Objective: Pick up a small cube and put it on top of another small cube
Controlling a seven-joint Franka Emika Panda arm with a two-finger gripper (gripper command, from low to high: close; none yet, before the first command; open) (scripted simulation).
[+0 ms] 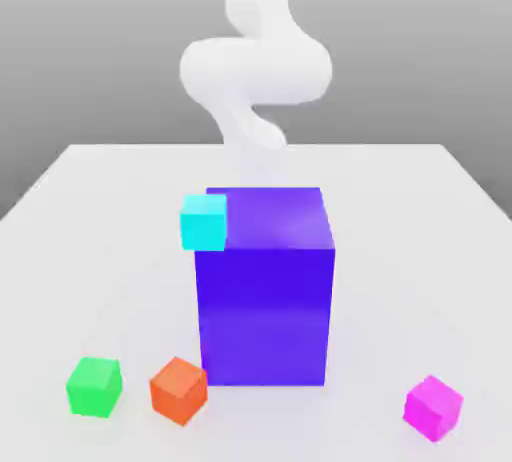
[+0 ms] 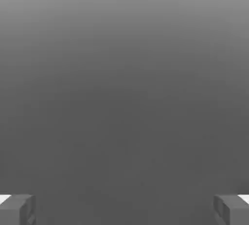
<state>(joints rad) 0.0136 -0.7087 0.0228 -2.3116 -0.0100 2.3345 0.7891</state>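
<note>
Nearest the exterior camera, three little cubes are sitting along the front of the tabletop (image 1: 90, 200): a green cube (image 1: 94, 387) and an orange cube (image 1: 178, 390) towards the exterior view's left, and the small cube (image 1: 433, 408), bright magenta-pink, alone towards the exterior view's right. Between them a big blue-violet block (image 1: 266, 285) is standing, with a cyan cube (image 1: 203, 222) showing at its upper left corner. Whether that cyan one is resting on the block or hanging beside it is hard to judge. Behind the block the white arm (image 1: 255, 70) is rising, its lower part hidden. In the hand view the jaws (image 2: 124, 209) are standing wide apart, holding nothing, fingertips (image 2: 17, 208) cut off at the edge. Judging from this, the small cube is lying well apart from the jaws, forward of the block.
</note>
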